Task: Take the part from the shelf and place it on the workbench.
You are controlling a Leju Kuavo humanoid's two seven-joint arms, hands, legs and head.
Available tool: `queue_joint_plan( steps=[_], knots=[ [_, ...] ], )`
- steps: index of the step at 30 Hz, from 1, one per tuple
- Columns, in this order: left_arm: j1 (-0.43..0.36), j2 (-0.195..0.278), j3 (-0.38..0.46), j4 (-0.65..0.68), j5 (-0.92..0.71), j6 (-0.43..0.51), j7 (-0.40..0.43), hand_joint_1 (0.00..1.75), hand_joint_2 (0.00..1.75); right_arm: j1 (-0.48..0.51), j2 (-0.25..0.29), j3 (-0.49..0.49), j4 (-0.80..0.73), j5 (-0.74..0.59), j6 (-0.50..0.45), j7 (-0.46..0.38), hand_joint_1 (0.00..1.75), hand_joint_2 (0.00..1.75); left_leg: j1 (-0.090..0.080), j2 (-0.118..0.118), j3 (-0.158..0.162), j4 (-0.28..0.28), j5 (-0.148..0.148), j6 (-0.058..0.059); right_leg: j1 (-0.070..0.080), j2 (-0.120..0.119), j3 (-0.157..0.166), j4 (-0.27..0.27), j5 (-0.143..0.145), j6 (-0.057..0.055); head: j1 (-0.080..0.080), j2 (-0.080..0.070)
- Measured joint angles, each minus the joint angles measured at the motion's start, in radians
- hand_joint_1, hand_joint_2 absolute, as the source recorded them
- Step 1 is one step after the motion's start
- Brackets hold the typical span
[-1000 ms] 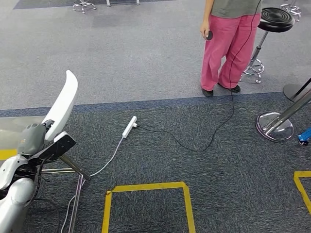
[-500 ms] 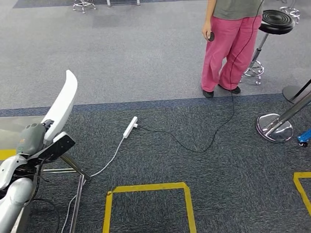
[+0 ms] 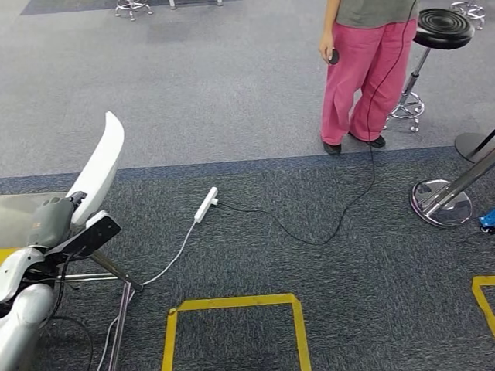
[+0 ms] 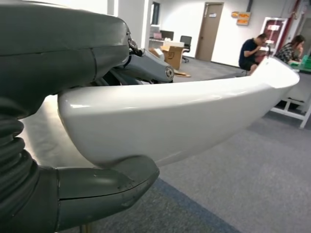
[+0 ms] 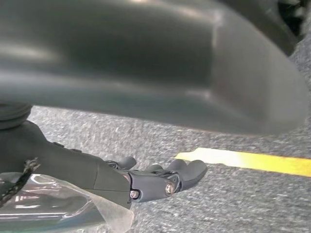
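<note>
A long, curved white part (image 3: 99, 170) stands up from my left hand (image 3: 56, 224) at the left edge of the head view. The hand grips its lower end. In the left wrist view the white part (image 4: 176, 116) lies between the thick thumb (image 4: 102, 184) and the darker fingers (image 4: 146, 65). Under the hand is a pale grey surface (image 3: 18, 212) on metal legs (image 3: 120, 309); I cannot tell whether it is the workbench. My right hand (image 5: 146, 182) hangs over dark carpet with its fingers stretched out and nothing in them.
A person in pink trousers (image 3: 365, 77) stands at the back right, beside a black stool (image 3: 442, 31). A white power strip (image 3: 206, 202) and its cables cross the carpet. A chrome stand base (image 3: 441, 202) is at the right. Yellow tape (image 3: 233, 301) marks a square.
The whole picture has shifted very slightly, so the camera moved a little. My left hand still holds the white part in the same pose.
</note>
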Motion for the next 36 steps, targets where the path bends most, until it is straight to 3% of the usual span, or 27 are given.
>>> queue_joint_plan(
  steps=[8,15,36],
  knots=[
    [0.0,0.0,0.006,0.0,0.0,0.0,0.004,1.75,1.75,-0.003,0.0,0.0,0.0,0.0,0.002,0.0,0.0,0.0,0.002,0.001,0.007,-0.01,0.0,0.004,0.005,0.004,0.001,0.0,-0.013,-0.016,-0.001,0.0],
    [0.0,0.0,0.011,0.0,0.027,-0.013,0.004,1.75,1.75,-0.004,0.0,0.0,0.0,-0.003,0.006,-0.001,0.0,0.0,0.005,0.002,0.012,-0.02,-0.004,-0.018,0.008,0.001,0.004,0.001,-0.013,-0.021,0.0,0.0],
    [-0.001,0.0,0.015,0.0,0.045,-0.028,0.012,1.75,1.75,-0.005,0.0,0.0,0.0,-0.012,0.008,-0.002,0.0,0.0,-0.001,0.002,0.014,-0.017,-0.003,-0.02,0.002,0.0,0.009,-0.003,-0.008,-0.016,0.0,0.0]
  ],
)
